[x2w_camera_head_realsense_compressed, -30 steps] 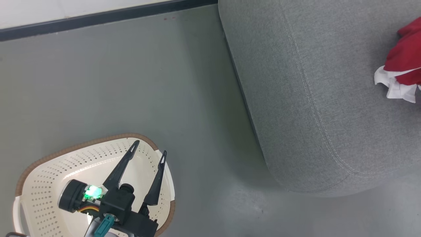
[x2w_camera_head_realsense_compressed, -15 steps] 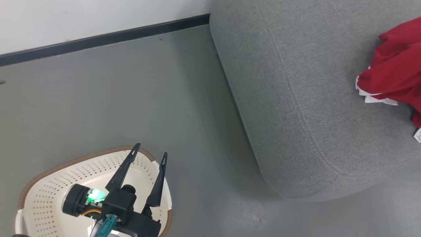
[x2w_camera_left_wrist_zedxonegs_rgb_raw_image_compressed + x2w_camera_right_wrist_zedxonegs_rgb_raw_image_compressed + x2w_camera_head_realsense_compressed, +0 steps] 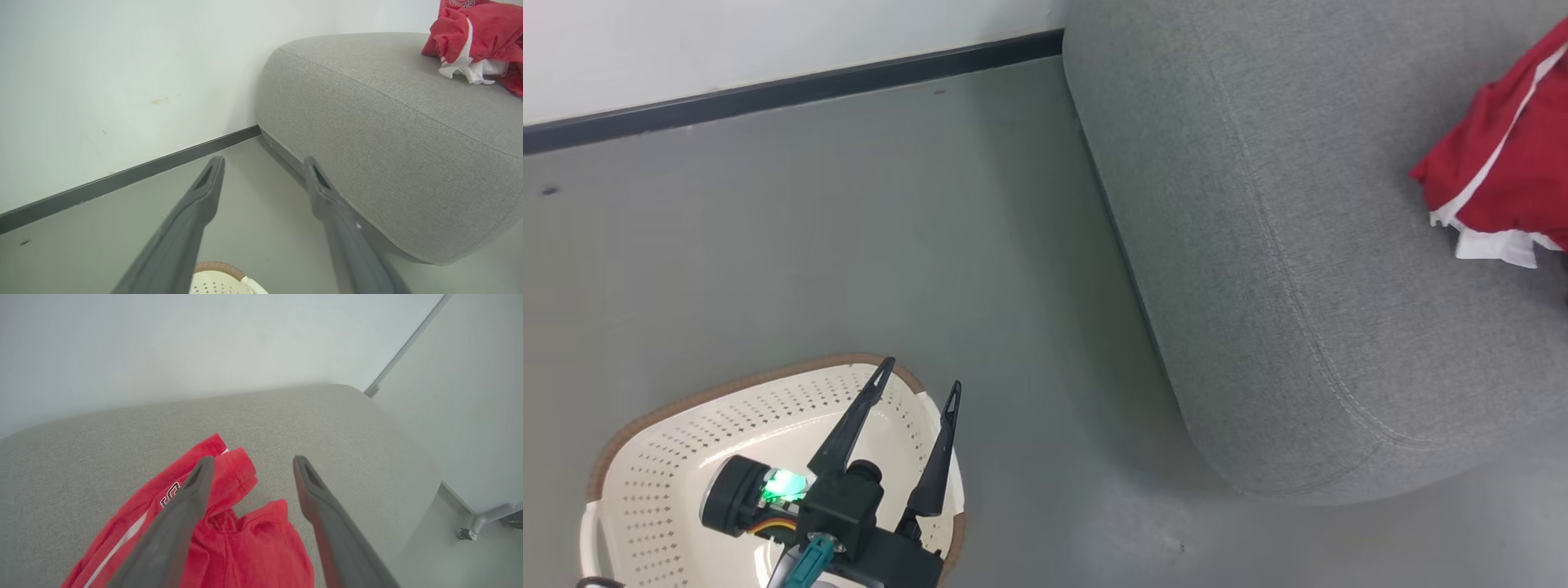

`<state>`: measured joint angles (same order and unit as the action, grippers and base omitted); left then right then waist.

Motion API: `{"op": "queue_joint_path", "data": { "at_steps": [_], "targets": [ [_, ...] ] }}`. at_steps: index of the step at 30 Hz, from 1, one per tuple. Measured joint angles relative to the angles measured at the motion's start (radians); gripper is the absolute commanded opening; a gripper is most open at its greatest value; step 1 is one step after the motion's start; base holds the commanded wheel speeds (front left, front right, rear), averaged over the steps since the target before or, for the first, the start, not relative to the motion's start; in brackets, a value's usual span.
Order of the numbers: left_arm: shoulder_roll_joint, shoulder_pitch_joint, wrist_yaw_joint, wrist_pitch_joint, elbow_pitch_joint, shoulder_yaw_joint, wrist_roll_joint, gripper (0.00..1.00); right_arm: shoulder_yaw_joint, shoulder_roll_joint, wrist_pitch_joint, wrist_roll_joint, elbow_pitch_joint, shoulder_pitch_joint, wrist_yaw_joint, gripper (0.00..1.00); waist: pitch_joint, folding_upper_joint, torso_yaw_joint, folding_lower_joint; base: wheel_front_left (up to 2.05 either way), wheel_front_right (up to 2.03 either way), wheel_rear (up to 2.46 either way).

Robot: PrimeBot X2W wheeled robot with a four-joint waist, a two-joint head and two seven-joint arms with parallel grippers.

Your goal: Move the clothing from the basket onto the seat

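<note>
clothing (image 3: 1499, 175) on seat (image 3: 1282, 245), basket (image 3: 670, 457) left

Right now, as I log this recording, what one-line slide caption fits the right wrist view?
Open right gripper poised over the red-and-white clothing lying crumpled on the grey seat.

Head view: the right edge cuts off the clothing (image 3: 1499, 175). My left gripper (image 3: 920, 376) covers part of the basket (image 3: 662, 457), and the bottom edge crops it. Right wrist view: my right gripper (image 3: 253, 458) partly hides the clothing's lettering (image 3: 170, 497).
</note>
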<state>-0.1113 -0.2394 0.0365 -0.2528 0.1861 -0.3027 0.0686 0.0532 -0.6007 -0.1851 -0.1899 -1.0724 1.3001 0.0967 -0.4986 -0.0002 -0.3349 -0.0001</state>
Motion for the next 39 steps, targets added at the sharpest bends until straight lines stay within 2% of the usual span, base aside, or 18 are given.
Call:
{"op": "queue_joint_path", "data": {
  "at_steps": [5,11,24,28,32,39],
  "targets": [
    [0.001,-0.001,0.000,0.000,0.012,0.009,0.000,1.00,0.009,0.047,-0.001,-0.002,-0.013,-0.021,0.000,1.00,0.005,0.0001,0.022,0.0001,0.00,0.00,0.00],
    [0.005,-0.001,-0.001,0.000,0.023,0.022,0.007,1.00,0.019,0.054,0.077,-0.002,0.012,-0.025,0.005,1.00,0.032,0.0000,0.029,0.0000,0.00,0.00,0.00],
    [0.027,-0.002,-0.012,0.000,0.072,0.041,0.039,1.00,0.028,0.103,0.472,-0.016,0.236,-0.150,0.018,1.00,0.139,0.0001,0.027,0.0000,0.00,0.00,0.00],
    [0.039,0.003,-0.024,0.000,0.090,0.050,0.048,1.00,0.029,0.131,0.463,-0.052,0.314,-0.240,0.024,1.00,0.188,0.0000,0.031,0.0000,0.00,0.00,0.00],
    [0.044,0.034,-0.050,0.000,0.097,0.073,0.060,1.00,0.044,0.174,0.450,-0.096,0.448,-0.374,0.027,1.00,0.255,0.0001,0.038,-0.0001,0.00,0.00,0.00],
    [0.052,0.093,-0.084,0.000,0.098,0.094,0.063,1.00,0.099,0.204,0.449,-0.263,0.707,-0.604,0.027,1.00,0.352,0.0001,0.056,-0.0001,0.00,0.00,0.00]
  ]
}}
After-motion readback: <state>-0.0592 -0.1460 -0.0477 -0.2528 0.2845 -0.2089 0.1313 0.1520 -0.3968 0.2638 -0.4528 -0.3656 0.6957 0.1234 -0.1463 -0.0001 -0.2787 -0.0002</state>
